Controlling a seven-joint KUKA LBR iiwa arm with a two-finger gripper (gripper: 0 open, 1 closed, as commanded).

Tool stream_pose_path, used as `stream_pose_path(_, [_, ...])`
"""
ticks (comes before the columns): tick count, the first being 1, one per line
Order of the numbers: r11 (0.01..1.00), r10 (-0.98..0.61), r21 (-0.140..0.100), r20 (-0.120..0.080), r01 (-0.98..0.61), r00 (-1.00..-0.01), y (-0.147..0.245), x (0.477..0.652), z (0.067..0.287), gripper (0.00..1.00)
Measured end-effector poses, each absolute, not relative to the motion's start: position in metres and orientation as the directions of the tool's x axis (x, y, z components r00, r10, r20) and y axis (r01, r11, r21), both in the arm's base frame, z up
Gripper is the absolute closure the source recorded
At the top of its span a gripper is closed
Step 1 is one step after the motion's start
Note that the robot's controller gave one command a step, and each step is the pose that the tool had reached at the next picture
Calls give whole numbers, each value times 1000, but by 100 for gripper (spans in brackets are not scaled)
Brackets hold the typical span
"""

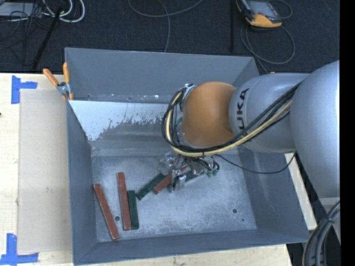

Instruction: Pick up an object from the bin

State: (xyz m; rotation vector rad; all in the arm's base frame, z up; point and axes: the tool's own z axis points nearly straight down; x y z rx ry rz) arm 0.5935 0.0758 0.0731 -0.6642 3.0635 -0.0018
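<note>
- Dark floor with loose cables lay behind your grey metal bin [244,93]; its base looked dull, scuffed and speckled, and its sloped back wall showed whitish scratches.
- Your arm came in from the right, with a smooth, rounded orange cover [205,115] and looped yellow and black cables on the wrist.
- Your gripper [176,180] sat low near the middle of the bin floor, under that cover. You could not tell from this angle whether it was spread or closed, or whether it held anything.
- Nearest thing: a thin, flat dark green strip [148,189] lying diagonally, with its upper right end at the gripper.
- A short reddish-brown piece [162,186] lay on or against that end, right at the gripper tip.
- Left of those, near the front left corner, were two long flat reddish-brown strips [105,211] [123,201] lying roughly parallel.
- A second dark green strip [133,208] lay just beside the right-hand brown one, its top meeting the diagonal strip's lower end.
</note>
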Motion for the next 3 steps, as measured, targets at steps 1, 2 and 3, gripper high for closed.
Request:
stream_pose_path(1, [654,-756,-3,-6,-756,-654,11,549,76,100])
stream_pose_path(2, [656,-755,1,-1,-755,-656,11,547,73,0])
stream_pose_path(3, [657,-754,-1,-2,-754,-657,10,548,75,100])
